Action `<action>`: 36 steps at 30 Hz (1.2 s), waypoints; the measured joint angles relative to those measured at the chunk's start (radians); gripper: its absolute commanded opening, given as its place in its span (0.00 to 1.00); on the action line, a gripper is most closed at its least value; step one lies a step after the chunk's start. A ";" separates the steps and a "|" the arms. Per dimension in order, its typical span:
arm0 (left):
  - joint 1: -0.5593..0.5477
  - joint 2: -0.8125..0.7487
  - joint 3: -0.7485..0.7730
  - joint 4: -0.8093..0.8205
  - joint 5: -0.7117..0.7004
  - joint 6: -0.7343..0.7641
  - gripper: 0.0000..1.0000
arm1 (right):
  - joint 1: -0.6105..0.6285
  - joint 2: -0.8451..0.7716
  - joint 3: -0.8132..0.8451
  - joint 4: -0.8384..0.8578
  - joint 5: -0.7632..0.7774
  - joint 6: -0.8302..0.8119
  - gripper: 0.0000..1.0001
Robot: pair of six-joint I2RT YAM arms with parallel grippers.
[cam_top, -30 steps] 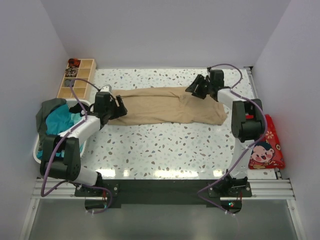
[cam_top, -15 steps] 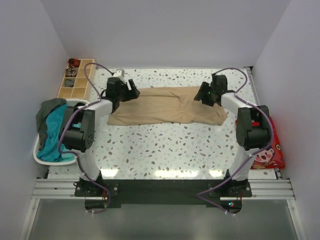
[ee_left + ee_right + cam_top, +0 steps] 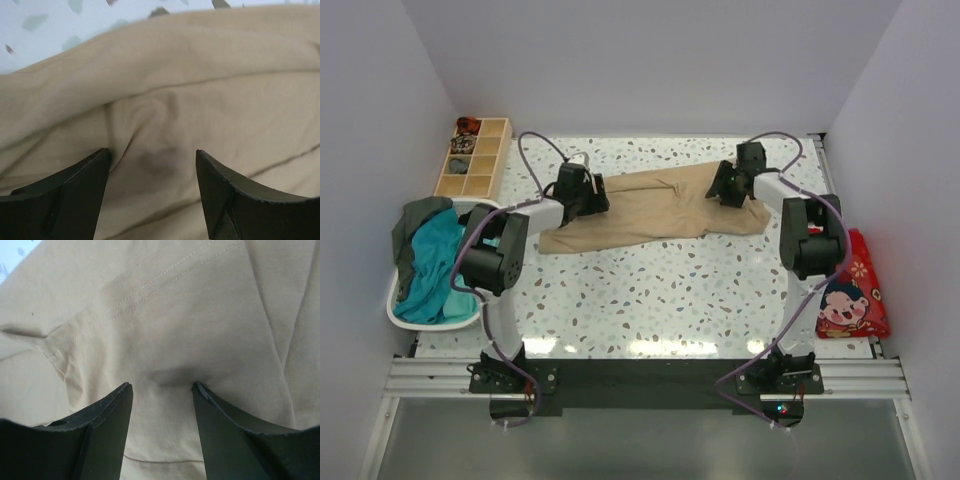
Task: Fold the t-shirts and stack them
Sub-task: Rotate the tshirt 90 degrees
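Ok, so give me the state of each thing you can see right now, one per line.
Beige t-shirt: partly folded, lying rumpled lengthwise across the table.
Left gripper: open, pressed onto the shirt near its left end.
Right gripper: open, pressed onto it near its right end.
Teal t-shirt: unfolded, heaped in the white basket.
Dark grey-green t-shirt: unfolded, draped over the basket's edge.

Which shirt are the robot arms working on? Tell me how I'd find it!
Look at the speckled white table. Across its far half lies a long sandy-beige t-shirt, with the left gripper and right gripper at its ends. It is the only shirt on the table; the teal shirt and dark grey-green shirt are heaped in the white basket at the left.
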State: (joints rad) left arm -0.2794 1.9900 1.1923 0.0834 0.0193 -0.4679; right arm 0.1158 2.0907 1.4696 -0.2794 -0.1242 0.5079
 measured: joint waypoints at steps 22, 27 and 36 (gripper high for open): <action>-0.628 -0.397 -0.479 -0.032 0.264 -0.246 0.69 | 0.055 0.591 0.969 -0.313 -0.397 -0.045 0.59; -0.690 -0.469 -0.466 -0.199 0.269 -0.235 0.77 | 0.070 0.506 0.779 -0.190 -0.519 -0.064 0.64; -0.520 -0.598 -0.159 -0.288 -0.111 -0.092 0.92 | 0.069 0.088 0.299 -0.019 -0.412 -0.126 0.66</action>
State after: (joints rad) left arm -0.7994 1.3918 1.0328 -0.2047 -0.0921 -0.5594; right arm 0.1848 2.1784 1.7691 -0.2981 -0.5365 0.3817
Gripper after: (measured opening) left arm 0.866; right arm 0.666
